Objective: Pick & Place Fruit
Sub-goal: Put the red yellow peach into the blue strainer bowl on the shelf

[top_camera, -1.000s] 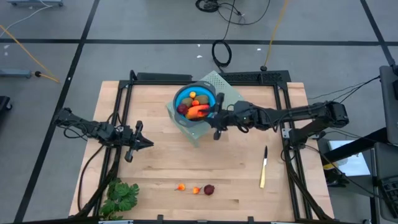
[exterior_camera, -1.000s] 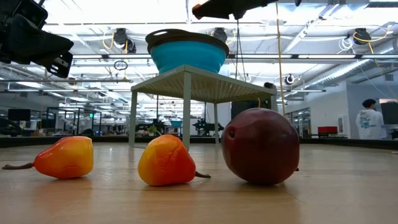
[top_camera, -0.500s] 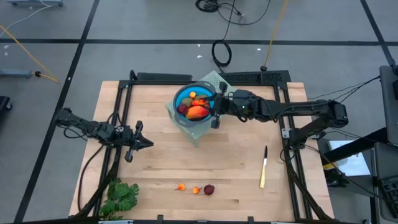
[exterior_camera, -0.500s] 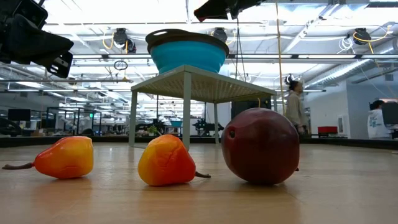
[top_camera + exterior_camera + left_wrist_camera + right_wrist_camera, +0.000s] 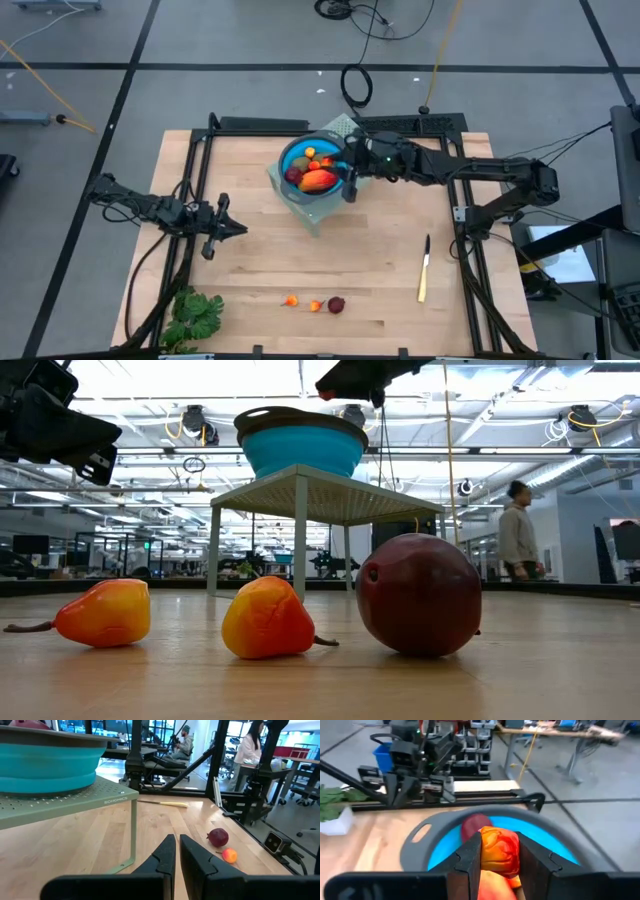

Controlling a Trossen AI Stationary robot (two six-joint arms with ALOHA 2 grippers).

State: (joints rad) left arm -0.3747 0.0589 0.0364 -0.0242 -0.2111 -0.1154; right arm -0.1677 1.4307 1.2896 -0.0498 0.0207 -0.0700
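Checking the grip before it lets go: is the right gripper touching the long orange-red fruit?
Not touching. In the right wrist view the right gripper has both fingers pressed against a smaller orange-red fruit, held over the blue bowl.

Right claw (image 5: 349,170) over blue bowl (image 5: 296,150) of fruit (image 5: 316,180); left claw (image 5: 238,229) idle.
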